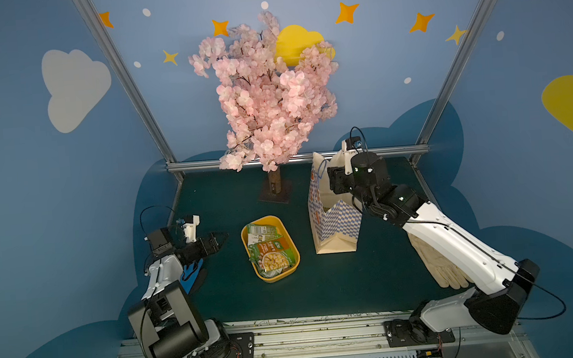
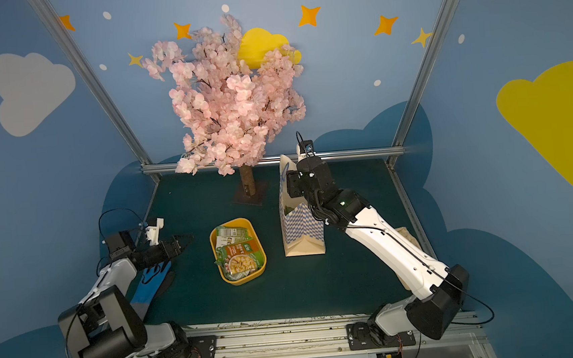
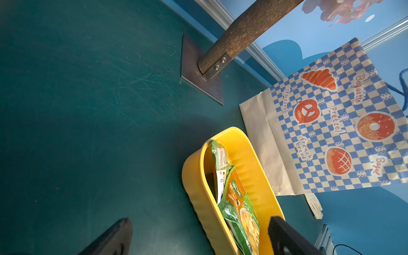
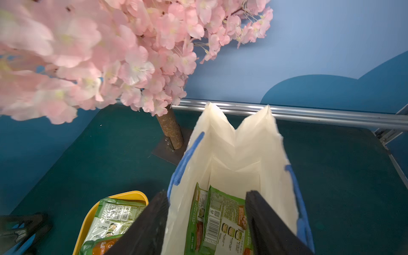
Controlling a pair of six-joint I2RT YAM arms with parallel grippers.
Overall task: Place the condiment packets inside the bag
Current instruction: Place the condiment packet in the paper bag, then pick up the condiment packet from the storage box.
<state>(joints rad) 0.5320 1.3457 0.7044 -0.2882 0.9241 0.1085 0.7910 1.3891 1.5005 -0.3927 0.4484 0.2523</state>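
Observation:
The bag (image 1: 334,228) (image 2: 301,231) stands upright and open at the right of the table. My right gripper (image 4: 207,194) hangs over its mouth, open, nothing between the fingers. Two green condiment packets (image 4: 218,220) stand inside the bag below the jaws. More condiment packets (image 1: 271,252) (image 2: 238,255) (image 4: 112,218) lie heaped in the yellow tray (image 1: 279,279) at the middle. My left gripper (image 1: 218,242) (image 3: 199,220) is low beside the tray's left side, open wide and empty. In the left wrist view the tray (image 3: 194,187) and its packets (image 3: 238,207) are between the fingers' lines.
A pink blossom tree on a brown trunk (image 1: 274,184) with a metal base plate stands behind the tray, its branches overhanging the bag. A blue glove (image 1: 192,271) lies under my left arm, a cream glove (image 1: 438,265) under my right. A metal rail (image 1: 297,158) borders the table's back.

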